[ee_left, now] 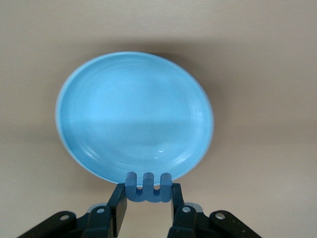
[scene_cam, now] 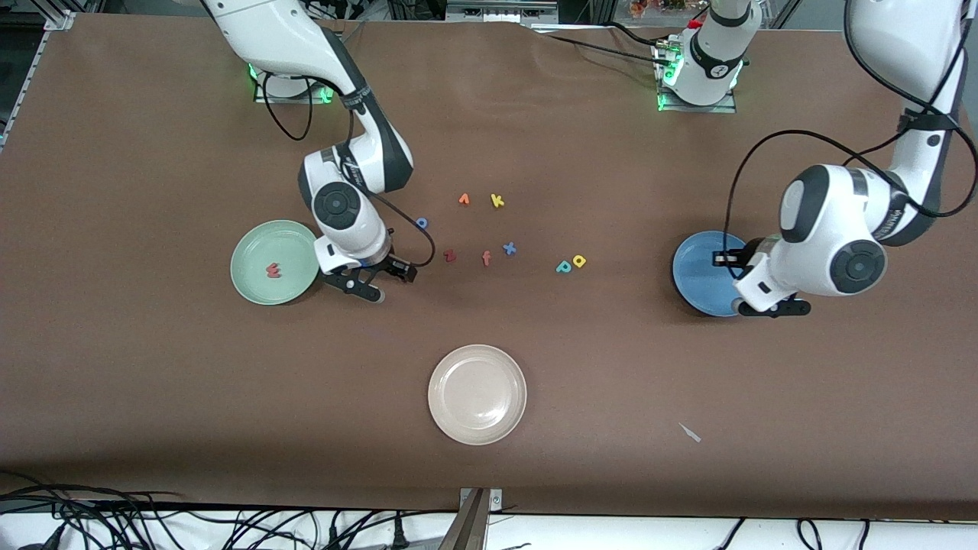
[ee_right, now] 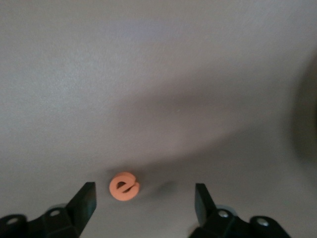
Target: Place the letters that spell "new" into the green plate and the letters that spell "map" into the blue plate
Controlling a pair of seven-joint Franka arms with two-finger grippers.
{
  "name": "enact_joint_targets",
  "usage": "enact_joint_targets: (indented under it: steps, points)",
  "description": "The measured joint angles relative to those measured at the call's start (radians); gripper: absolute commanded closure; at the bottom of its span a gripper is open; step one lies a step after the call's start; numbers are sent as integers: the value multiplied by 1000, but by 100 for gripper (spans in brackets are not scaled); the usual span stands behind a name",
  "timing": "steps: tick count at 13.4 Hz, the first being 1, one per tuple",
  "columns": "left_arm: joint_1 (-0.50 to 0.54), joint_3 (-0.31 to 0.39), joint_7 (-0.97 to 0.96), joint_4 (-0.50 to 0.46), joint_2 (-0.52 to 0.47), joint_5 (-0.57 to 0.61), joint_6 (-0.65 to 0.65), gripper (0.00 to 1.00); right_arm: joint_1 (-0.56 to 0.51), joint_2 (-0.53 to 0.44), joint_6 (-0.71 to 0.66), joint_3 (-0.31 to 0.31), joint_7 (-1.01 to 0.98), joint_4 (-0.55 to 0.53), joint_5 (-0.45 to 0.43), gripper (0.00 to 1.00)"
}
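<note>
the pinkish w (scene_cam: 272, 270) already lies in the green plate (scene_cam: 252, 283). the right gripper (ee_right: 143, 201), jaws wide, hangs over the orange e (ee_right: 124, 186) on the table beside that plate. the left gripper (ee_left: 147, 198) pinches the blue m (ee_left: 147, 186) over the blue plate (ee_left: 99, 99). the teal p (scene_cam: 563, 266) and yellow a (scene_cam: 579, 261) wait mid-table; i can't spot the n.

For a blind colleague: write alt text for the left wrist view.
The left tool holds a blue foam "m" between its fingers, over the rim of a round blue plate. The plate is empty and sits on a plain brown table.
</note>
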Motion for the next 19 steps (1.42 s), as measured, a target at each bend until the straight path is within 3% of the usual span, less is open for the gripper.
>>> enact_joint_targets:
  steps: [5, 7, 8, 9, 10, 11, 13, 16, 19]
  points:
    - [17, -2, 21, -7, 105, 31, 59, 84, 20, 32, 57, 0, 29, 4, 0, 20]
    - [18, -2, 21, -7, 137, 32, 69, 78, 20, 37, 61, 2, 30, 5, 0, 23]
    - [19, -2, 21, -7, 142, 32, 70, 64, 20, 41, 61, 5, 31, 5, 0, 35]
    - [20, -2, 21, -7, 143, 32, 71, 42, 20, 45, 63, 8, 31, 5, 0, 53]
    - [20, -2, 21, -4, 143, 32, 72, 6, 21, 50, 66, 11, 31, 5, 0, 66]
    - [20, -2, 22, 2, 142, 32, 73, 1, 23, 51, 73, 11, 31, 8, 0, 76]
    - [20, -8, 22, 22, 140, 32, 73, 1, 24, 49, 71, 10, 29, 13, -1, 83]
    - [17, -31, 16, 73, 114, 32, 53, 1, 24, 49, 58, 7, -14, 28, -2, 83]
    - [16, -104, -101, 88, 63, 31, 11, 1, 23, 37, -105, -37, -106, 101, -3, 83]
